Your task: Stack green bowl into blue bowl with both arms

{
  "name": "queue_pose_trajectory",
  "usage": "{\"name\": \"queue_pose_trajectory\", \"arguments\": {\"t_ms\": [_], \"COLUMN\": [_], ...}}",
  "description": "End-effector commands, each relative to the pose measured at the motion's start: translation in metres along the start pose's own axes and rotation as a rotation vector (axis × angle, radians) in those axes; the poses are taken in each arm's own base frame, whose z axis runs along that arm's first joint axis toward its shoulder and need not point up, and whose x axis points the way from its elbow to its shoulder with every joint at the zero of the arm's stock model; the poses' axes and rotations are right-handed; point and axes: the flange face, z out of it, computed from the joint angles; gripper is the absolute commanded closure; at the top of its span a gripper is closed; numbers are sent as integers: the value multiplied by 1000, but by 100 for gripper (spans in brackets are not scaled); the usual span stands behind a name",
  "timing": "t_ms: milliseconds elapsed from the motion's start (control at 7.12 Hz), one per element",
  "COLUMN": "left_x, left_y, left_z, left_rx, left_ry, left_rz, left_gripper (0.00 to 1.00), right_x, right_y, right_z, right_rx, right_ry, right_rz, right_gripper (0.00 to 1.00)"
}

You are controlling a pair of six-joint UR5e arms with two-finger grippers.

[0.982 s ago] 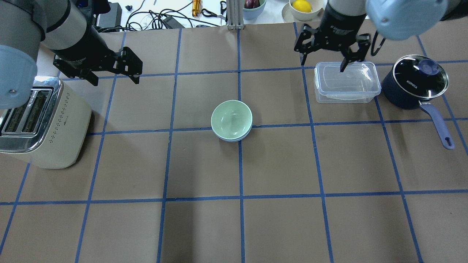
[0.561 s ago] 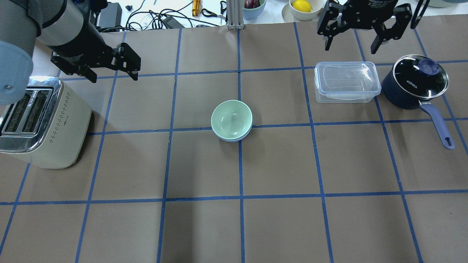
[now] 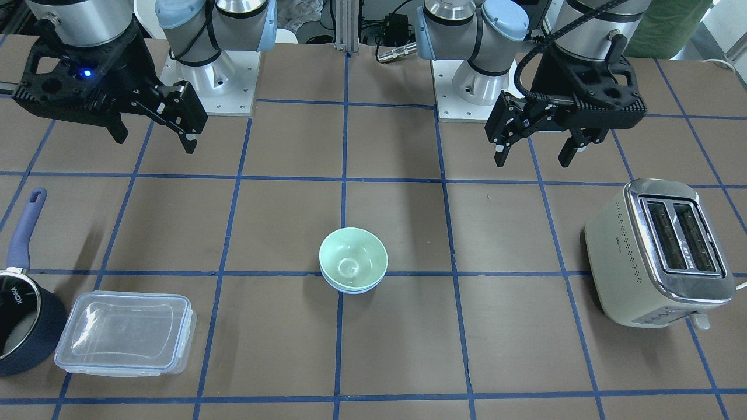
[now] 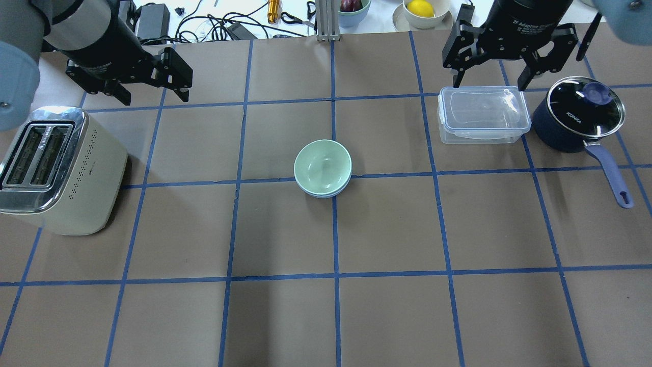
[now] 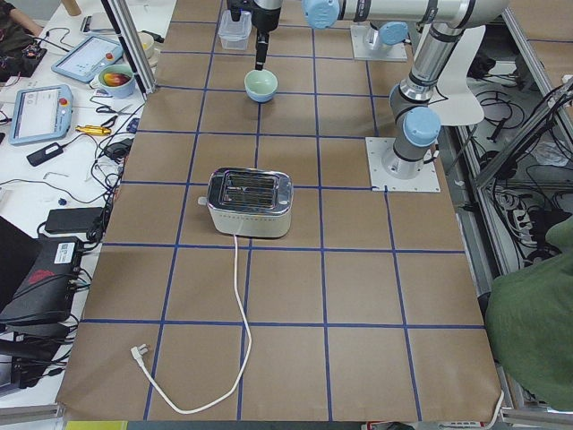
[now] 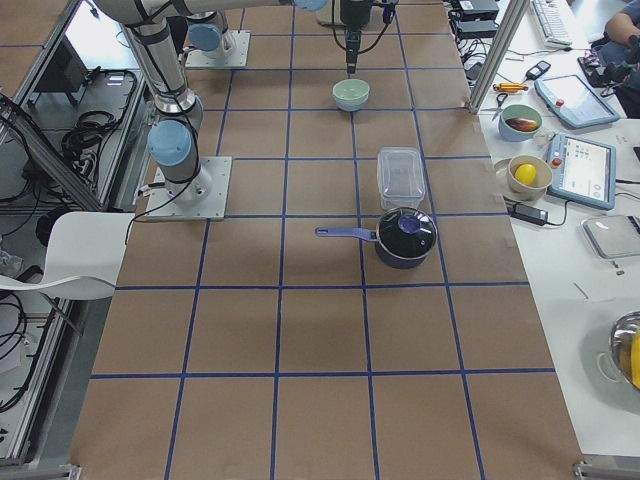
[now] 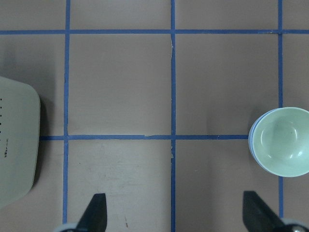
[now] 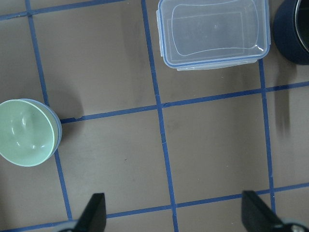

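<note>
The green bowl point(image 4: 323, 165) sits nested inside the blue bowl point(image 4: 326, 195) at the table's middle, and only the blue rim shows beneath it. The same stack shows in the front view, green bowl point(image 3: 353, 262) over blue bowl point(image 3: 350, 290). My left gripper point(image 4: 153, 94) is open and empty, raised at the far left above the toaster's end. My right gripper point(image 4: 489, 81) is open and empty, raised beyond the clear container. The left wrist view shows the green bowl point(image 7: 282, 140) at its right edge. The right wrist view shows the green bowl point(image 8: 24, 133) at its left edge.
A cream toaster point(image 4: 56, 168) stands at the left. A clear lidded container point(image 4: 483, 114) and a dark navy saucepan point(image 4: 578, 114), its handle pointing toward the robot, stand at the far right. Bowls with fruit and cables lie beyond the table's far edge.
My right gripper has lifted off from over the clear container and pulled back toward the far edge. My left gripper has drifted slightly left and away. The bowls have not moved.
</note>
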Motion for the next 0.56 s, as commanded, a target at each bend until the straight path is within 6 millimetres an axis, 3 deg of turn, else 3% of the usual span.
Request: {"name": "queue_pose_trajectory", "arguments": {"t_ms": [0,421], "left_x": [0,1], "left_y": [2,4], "left_z": [0,0], "left_rx": [0,-2], "left_ry": [2,2], "left_rz": [0,0], "left_gripper": [0,0], "right_x": [-1,-1], "right_y": [-1,-4], "right_z": [0,0], "right_rx": [7,8], "right_ry": [-1,4], "right_rz": [1,-3], "right_gripper": [0,0]}}
